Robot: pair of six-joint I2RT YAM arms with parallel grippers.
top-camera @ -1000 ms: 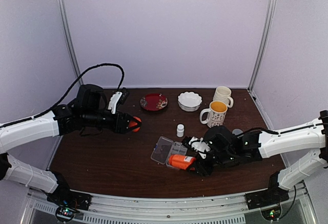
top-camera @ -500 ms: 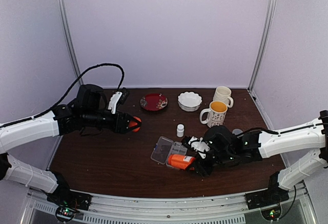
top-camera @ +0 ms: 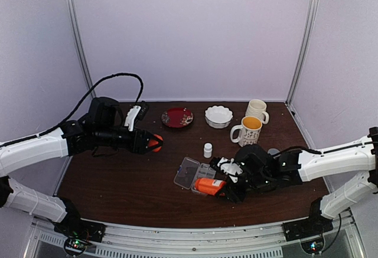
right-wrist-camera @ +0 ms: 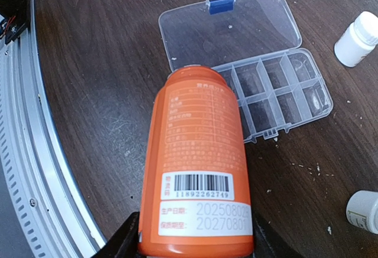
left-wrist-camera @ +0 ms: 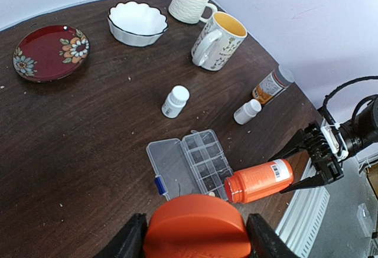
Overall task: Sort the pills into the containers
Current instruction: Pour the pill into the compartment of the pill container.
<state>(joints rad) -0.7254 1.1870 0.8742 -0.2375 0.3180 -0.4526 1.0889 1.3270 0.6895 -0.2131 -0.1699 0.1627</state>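
Note:
The clear pill box (top-camera: 195, 175) lies open on the table, lid flat to the left. Its two rows of cells (right-wrist-camera: 283, 95) show in the right wrist view and in the left wrist view (left-wrist-camera: 207, 160). One cream pill (left-wrist-camera: 211, 194) lies in a near cell by the bottle mouth. My right gripper (right-wrist-camera: 198, 243) is shut on an uncapped orange bottle (right-wrist-camera: 199, 152), held tilted with its mouth over the near end of the box (top-camera: 208, 185). My left gripper (left-wrist-camera: 196, 237) is shut on the orange cap (left-wrist-camera: 196, 225), raised at the left (top-camera: 155, 143).
A small white bottle (top-camera: 208, 150) stands behind the box. A second white bottle (left-wrist-camera: 247, 111) and an amber grey-capped bottle (left-wrist-camera: 273, 84) stand to the right. Two mugs (top-camera: 248, 131), a white bowl (top-camera: 218, 116) and a red plate (top-camera: 177, 117) line the back.

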